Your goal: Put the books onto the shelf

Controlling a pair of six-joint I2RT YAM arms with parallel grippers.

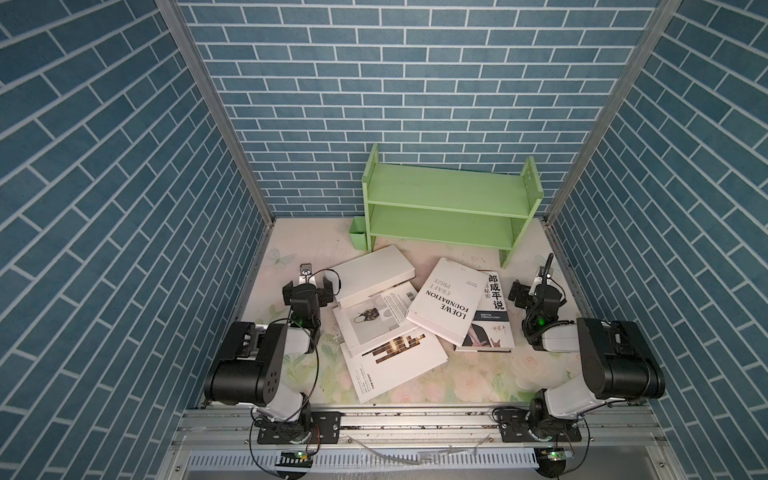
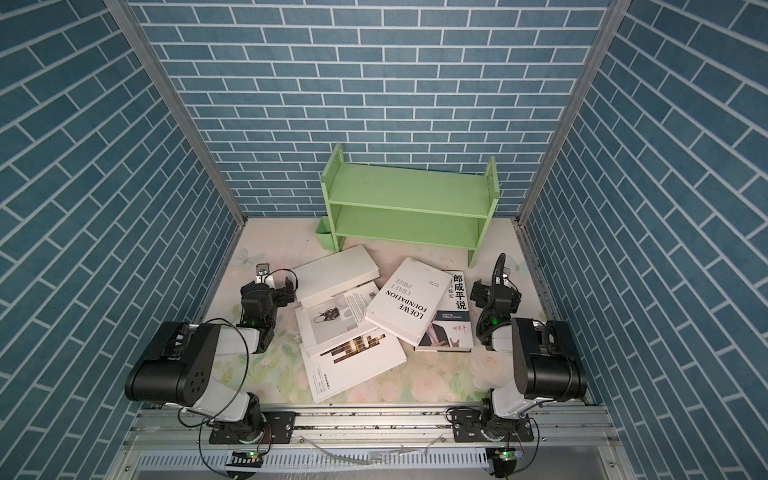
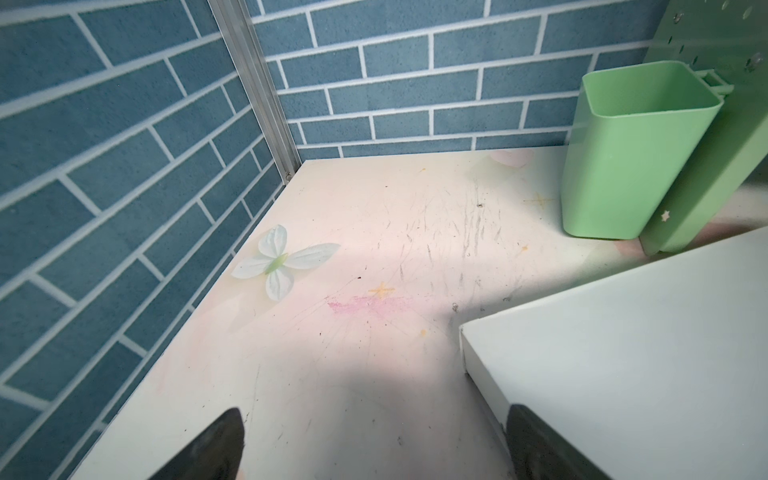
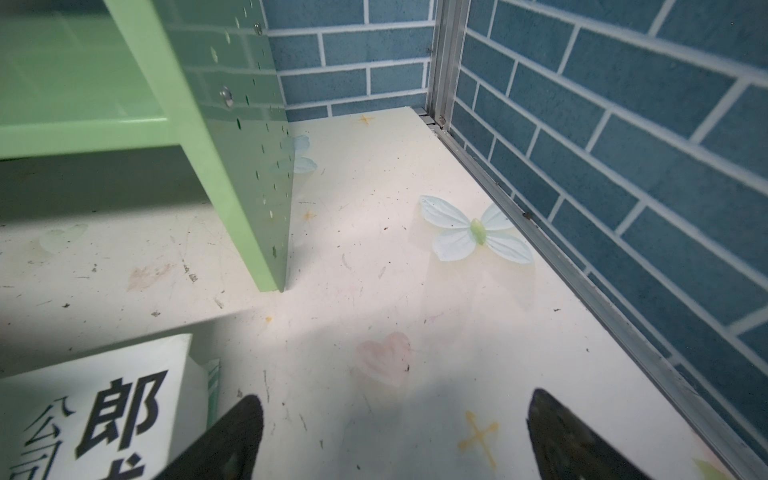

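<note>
Beside my left pincer (image 3: 374, 453), white book (image 3: 623, 353); jaws wide apart, nothing grasped. Right pincer (image 4: 395, 440) same: spread wide, empty, over table (image 4: 374, 270).

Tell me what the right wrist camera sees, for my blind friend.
The right tool hangs open over a bare patch of pale table. A white book with black Chinese lettering lies beside it, and the green shelf stands beyond.

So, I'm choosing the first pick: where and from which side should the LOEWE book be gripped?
Probably its near short edge, coming from the robot's side: the LOEWE book lies topmost, and that edge shows its full thickness, bridging the portrait book and the photo-cover book.
</note>
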